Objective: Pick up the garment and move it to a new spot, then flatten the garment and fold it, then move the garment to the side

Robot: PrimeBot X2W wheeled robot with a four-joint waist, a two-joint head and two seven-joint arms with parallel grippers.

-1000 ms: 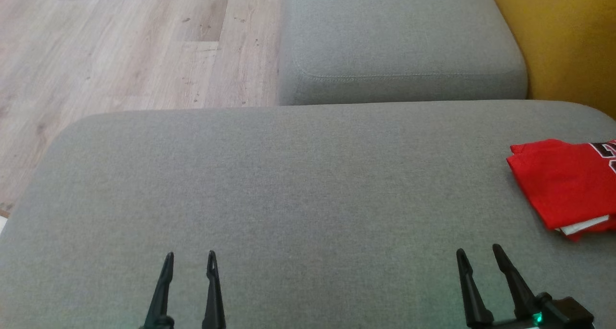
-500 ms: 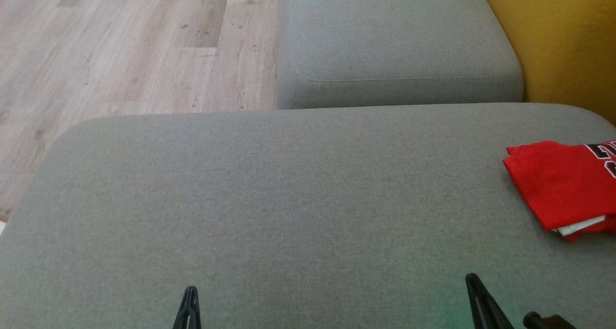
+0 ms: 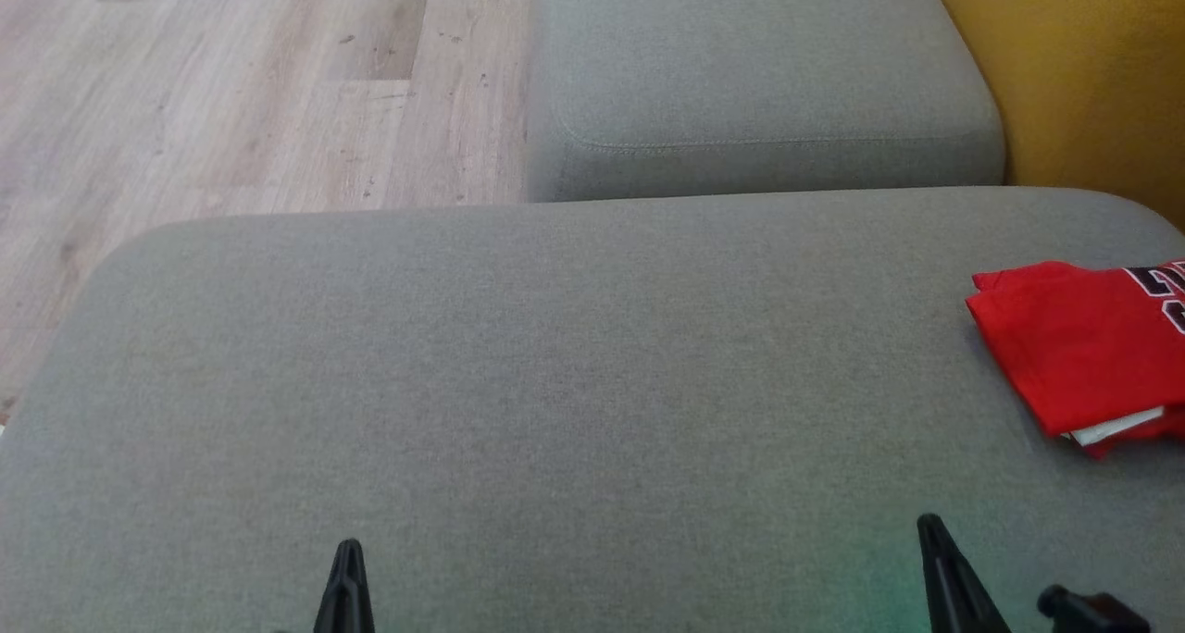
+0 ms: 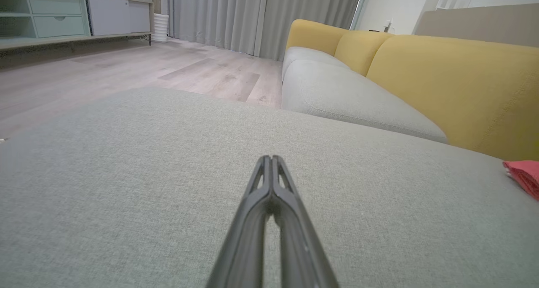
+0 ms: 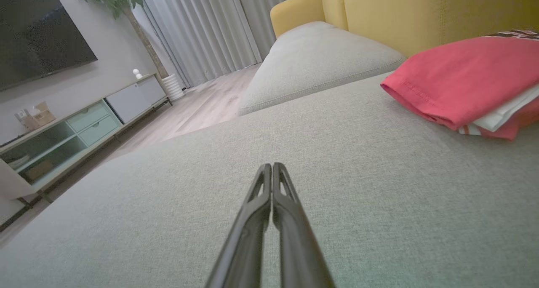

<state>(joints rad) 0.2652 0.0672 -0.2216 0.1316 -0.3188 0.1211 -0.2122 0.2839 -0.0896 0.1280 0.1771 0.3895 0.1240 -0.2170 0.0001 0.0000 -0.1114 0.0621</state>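
Note:
The red garment (image 3: 1088,346) lies folded at the right edge of the grey sofa cushion (image 3: 555,365), with dark lettering and a white layer peeking out below; it also appears as a red garment (image 5: 463,81) in the right wrist view and a sliver (image 4: 524,176) in the left wrist view. My left gripper (image 3: 347,573) rests low over the cushion's front, shut with nothing in it, fingers together (image 4: 271,166). My right gripper (image 3: 935,550) is shut and empty too (image 5: 271,172), left of and nearer than the garment, apart from it.
A second grey seat cushion (image 3: 759,68) lies beyond, with the yellow sofa back (image 3: 1083,68) at the right. Wooden floor (image 3: 231,87) spreads at the upper left. A media cabinet (image 5: 76,132) and curtains (image 5: 202,27) stand across the room.
Both grippers went from open to shut and drew back toward the bottom edge of the head view. The camera shifted slightly. The garment has stayed put.

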